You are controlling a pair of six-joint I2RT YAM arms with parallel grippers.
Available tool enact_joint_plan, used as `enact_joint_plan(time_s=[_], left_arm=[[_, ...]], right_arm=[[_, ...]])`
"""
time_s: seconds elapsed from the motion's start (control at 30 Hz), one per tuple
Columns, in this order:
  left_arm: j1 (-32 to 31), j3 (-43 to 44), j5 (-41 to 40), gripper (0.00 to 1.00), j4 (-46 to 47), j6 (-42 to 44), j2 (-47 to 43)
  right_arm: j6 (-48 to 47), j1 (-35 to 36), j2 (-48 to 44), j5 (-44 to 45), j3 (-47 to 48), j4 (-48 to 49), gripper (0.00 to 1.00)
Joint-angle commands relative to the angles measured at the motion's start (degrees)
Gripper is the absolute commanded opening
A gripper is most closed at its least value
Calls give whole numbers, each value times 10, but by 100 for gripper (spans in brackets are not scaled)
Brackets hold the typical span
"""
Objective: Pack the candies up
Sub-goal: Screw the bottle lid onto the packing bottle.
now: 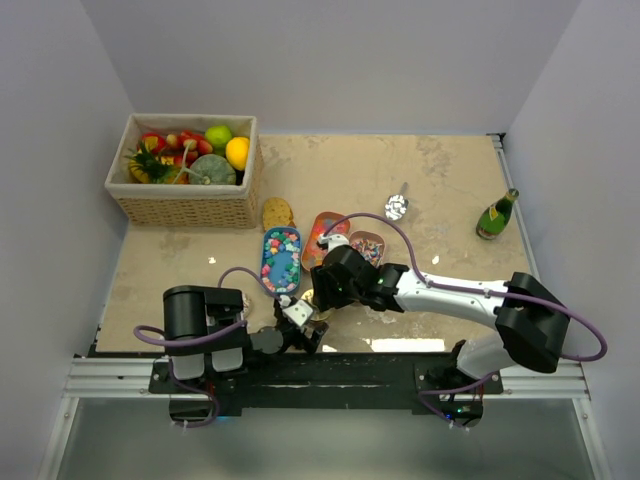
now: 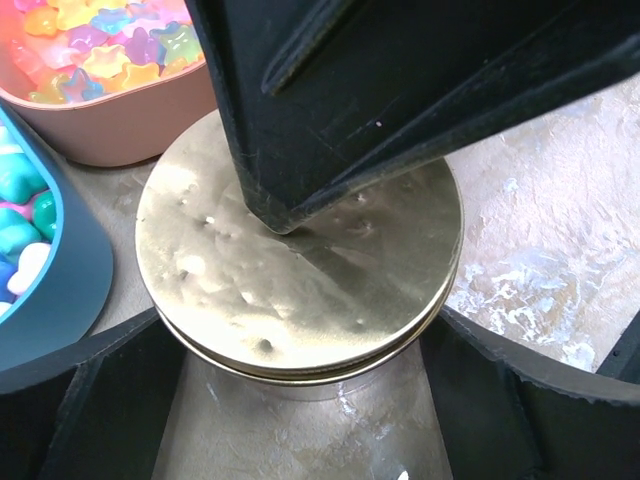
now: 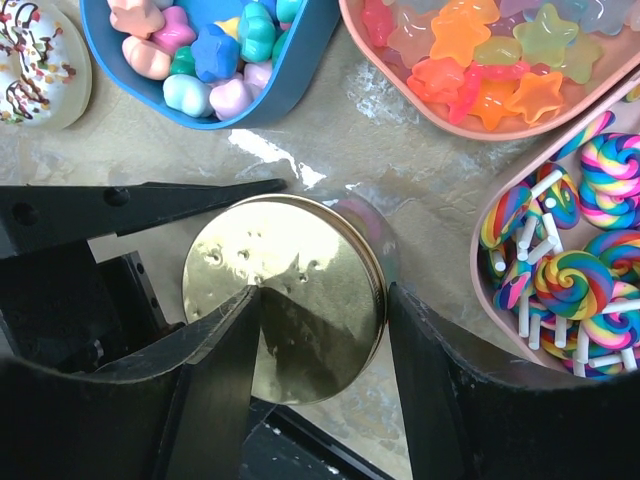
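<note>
Uncapping, seemingly: flanking the round gold-lidded glass jar (image 2: 300, 280) with wide-open left gripper (image 2: 310, 410), one fingertip of part-open right gripper (image 3: 322, 300) over its lid, holding nothing; likely needing centred clamping.

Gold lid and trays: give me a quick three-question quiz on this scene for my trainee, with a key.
1. True or false: the gold lid lies inside the blue tray.
2. What fills the blue tray? A star gummies; B pastel candies; C swirled lollipops.
3. Which gripper has a fingertip over the lid's top?
Key: 1 false; 2 B; 3 the right gripper.
</note>
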Motion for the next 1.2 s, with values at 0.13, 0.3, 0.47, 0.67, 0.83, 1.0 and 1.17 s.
enact_joint_plan(time_s=[0.13, 0.3, 0.47, 0.67, 0.83, 1.0, 1.17], left_arm=[[11, -22, 38, 63, 238, 21, 15], [11, -34, 57, 50, 247, 7, 24], [11, -41, 59, 50, 247, -2, 28], [11, -41, 55, 50, 247, -3, 29], [11, -41, 53, 50, 247, -4, 34], [11, -41, 53, 52, 248, -7, 37], [11, -41, 46, 54, 248, -12, 42]], right_arm=[[0, 4, 13, 2, -39, -80, 53], [13, 4, -8, 29, -38, -91, 54], [8, 4, -33, 58, -29, -64, 56], [-9, -2, -44, 87, -5, -40, 53], [-14, -13, -51, 40, -21, 3, 49], [-22, -14, -62, -23, -54, 47, 47], [-18, -16, -68, -57, -77, 65, 36]])
